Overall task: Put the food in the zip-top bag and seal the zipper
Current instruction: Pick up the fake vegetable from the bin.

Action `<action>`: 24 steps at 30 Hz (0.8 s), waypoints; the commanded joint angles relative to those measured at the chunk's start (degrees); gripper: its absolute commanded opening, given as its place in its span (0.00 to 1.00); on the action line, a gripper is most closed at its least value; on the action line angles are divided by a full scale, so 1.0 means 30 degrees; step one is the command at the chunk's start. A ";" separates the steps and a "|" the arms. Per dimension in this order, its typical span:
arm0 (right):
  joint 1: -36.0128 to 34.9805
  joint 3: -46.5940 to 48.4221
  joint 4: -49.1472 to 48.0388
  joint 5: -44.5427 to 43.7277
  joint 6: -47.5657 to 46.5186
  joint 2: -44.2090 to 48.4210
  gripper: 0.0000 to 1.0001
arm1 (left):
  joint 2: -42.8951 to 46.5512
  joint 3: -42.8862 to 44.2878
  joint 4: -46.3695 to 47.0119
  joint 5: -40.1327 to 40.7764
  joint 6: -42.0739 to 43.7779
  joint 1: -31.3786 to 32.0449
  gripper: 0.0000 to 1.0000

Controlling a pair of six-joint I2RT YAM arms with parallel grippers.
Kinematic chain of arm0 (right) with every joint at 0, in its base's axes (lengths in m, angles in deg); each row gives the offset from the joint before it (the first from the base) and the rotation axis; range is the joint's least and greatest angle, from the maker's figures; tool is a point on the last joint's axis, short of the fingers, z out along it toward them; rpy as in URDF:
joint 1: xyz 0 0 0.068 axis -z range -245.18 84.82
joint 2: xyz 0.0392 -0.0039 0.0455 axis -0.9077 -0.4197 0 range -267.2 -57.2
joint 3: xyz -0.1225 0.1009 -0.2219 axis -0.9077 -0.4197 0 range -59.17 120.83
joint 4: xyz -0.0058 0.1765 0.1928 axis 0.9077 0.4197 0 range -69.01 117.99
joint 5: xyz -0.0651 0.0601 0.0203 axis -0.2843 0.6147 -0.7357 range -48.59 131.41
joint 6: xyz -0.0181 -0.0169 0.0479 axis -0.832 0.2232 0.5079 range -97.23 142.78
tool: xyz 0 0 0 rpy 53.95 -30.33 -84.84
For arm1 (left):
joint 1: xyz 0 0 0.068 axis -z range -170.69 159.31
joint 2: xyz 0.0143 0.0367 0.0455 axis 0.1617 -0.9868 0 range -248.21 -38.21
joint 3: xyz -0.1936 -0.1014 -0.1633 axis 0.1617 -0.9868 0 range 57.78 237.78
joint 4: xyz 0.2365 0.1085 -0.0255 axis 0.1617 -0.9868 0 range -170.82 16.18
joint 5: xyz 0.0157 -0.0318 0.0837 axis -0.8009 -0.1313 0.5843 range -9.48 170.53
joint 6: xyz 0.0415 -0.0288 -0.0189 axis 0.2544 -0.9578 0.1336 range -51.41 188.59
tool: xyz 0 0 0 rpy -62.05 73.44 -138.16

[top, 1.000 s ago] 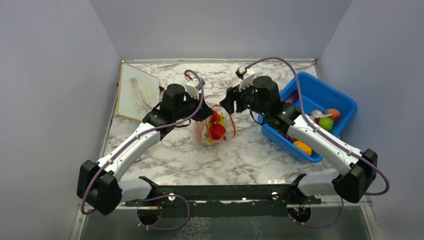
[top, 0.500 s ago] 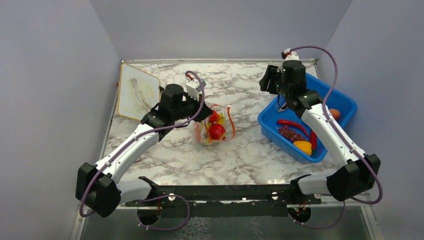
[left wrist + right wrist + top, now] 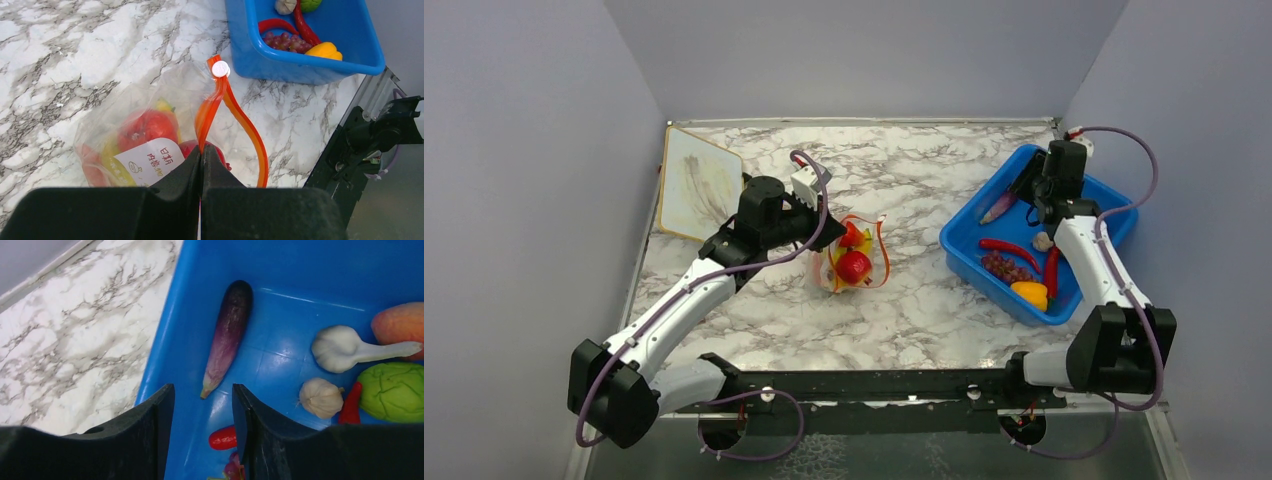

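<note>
The clear zip-top bag (image 3: 849, 262) lies mid-table with red and yellow food inside, a red round fruit (image 3: 147, 127) among them. My left gripper (image 3: 201, 152) is shut on the orange-red zipper (image 3: 212, 107) at one side of the bag's mouth; the other side of the strip curves away, so the mouth gapes. My right gripper (image 3: 202, 395) hangs open and empty over the far end of the blue bin (image 3: 969, 265). A purple eggplant (image 3: 227, 335) lies just beyond its fingertips. In the bin are also a red chili (image 3: 1009, 247), grapes (image 3: 999, 265) and a yellow piece (image 3: 1030, 292).
Garlic bulbs (image 3: 321, 397), a green piece (image 3: 395, 392) and an orange-pink fruit (image 3: 400, 322) also lie in the bin. A white board (image 3: 696, 183) lies at the far left of the marble table. Grey walls enclose three sides.
My right arm has swung from beside the bag out to the bin's far end, its jaws narrowing a little. My left gripper has kept its hold on the zipper, shifting slightly left.
</note>
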 commanded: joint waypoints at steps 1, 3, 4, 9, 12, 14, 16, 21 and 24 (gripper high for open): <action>0.1194 -0.1362 -0.3437 0.1545 0.0695 -0.0952 0.46 | 0.0573 -0.0121 0.0795 -0.0683 0.0025 0.0012 0.00; 0.1771 -0.1609 -0.4274 0.2102 0.1129 -0.1839 0.45 | 0.0663 -0.0280 0.0989 -0.0802 -0.0126 0.0015 0.00; 0.2023 -0.1615 -0.4700 0.2303 0.1332 -0.2344 0.45 | 0.0697 -0.0332 0.1029 -0.0865 -0.0182 0.0001 0.00; 0.3026 -0.1841 -0.6408 0.4137 0.2600 -0.4498 0.46 | 0.0781 -0.0252 0.0985 -0.0891 -0.0164 -0.0001 0.00; 0.3236 -0.1979 -0.7210 0.4886 0.3099 -0.5364 0.46 | 0.0921 -0.0353 0.1019 -0.0733 -0.0148 -0.0001 0.00; 0.3274 -0.2025 -0.7516 0.4929 0.3426 -0.5856 0.46 | 0.0942 -0.0402 0.1041 -0.0709 -0.0148 0.0000 0.00; 0.3310 -0.2068 -0.7710 0.5028 0.3730 -0.6295 0.49 | 0.0922 -0.0360 0.1016 -0.0718 -0.0148 0.0000 0.00; 0.3340 -0.2555 -0.8567 0.5274 0.4439 -0.6996 0.56 | 0.0951 -0.0344 0.0943 -0.0597 -0.0119 -0.0001 0.00; 0.3368 -0.2780 -0.8806 0.5204 0.4771 -0.7418 0.56 | 0.0952 -0.0344 0.0952 -0.0522 -0.0133 0.0003 0.00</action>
